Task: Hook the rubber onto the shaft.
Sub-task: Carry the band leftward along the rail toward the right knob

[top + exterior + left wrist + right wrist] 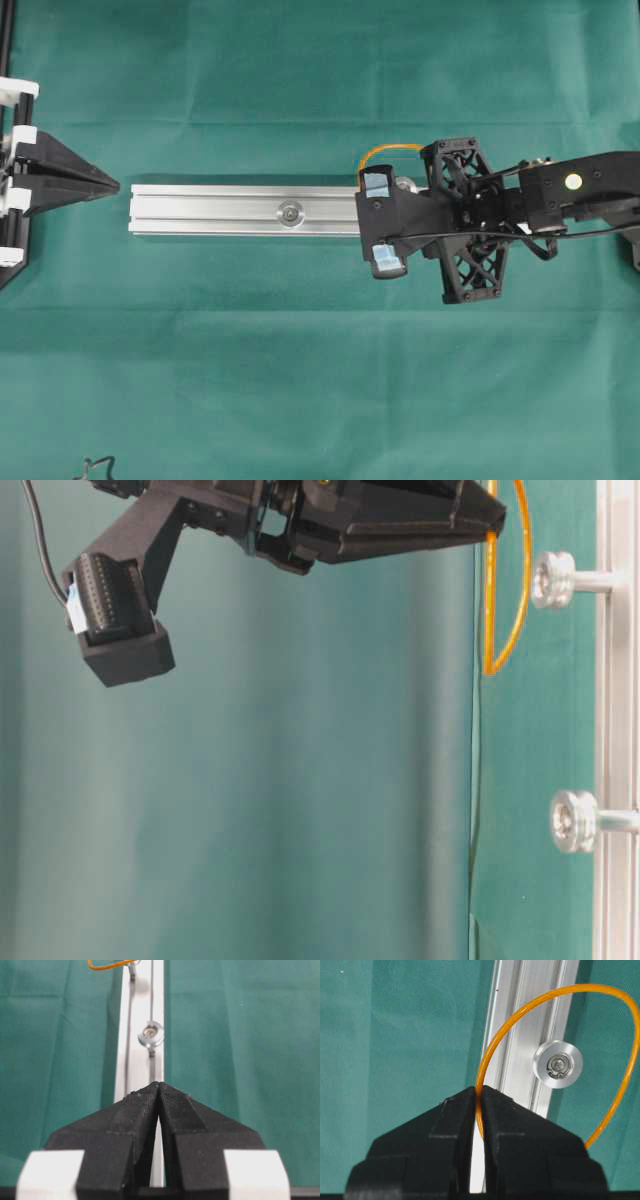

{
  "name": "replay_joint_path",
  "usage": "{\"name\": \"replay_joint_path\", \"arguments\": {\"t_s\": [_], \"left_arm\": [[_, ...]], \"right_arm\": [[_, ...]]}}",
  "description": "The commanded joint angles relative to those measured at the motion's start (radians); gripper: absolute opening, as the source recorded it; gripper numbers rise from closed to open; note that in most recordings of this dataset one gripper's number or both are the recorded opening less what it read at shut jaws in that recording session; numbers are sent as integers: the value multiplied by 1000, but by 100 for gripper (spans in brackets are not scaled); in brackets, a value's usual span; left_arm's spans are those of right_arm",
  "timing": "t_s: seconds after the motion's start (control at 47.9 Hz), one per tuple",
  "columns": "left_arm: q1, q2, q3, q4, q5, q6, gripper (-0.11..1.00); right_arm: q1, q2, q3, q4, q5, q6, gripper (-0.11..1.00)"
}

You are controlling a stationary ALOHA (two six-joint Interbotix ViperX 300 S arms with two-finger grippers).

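Overhead, right fingers [479, 1094] pinch the rubber [520, 1010] — left fingers [159, 1086] closed, holding nothing.

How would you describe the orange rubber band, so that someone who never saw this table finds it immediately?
Start at the long aluminium rail lying across the green cloth. Follow it to the end where the right gripper is. The thin rubber band, pinched there in the shut jaws, is the only orange loop among silver and black parts.

A green cloth [300, 350] covers the table, creased in faint folds, and an aluminium rail [220, 210] lies lengthwise on it near the middle, somewhat toward the surface's far edge.
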Motion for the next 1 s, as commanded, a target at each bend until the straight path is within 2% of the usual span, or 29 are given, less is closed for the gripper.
{"name": "replay_joint_path", "arguments": {"t_s": [0.0,0.627,0.982], "left_arm": [[-3,6,-29,2,-5,0,0],[-3,6,-31,2,-5,-2,0],[-3,6,-29,2,-6,-2,0]], "right_arm": [[0,-11,-9,2,-6,2,7],[6,-11,-15,8,-6,2,7],[37,-11,-23,12,-6,3,7]]}}
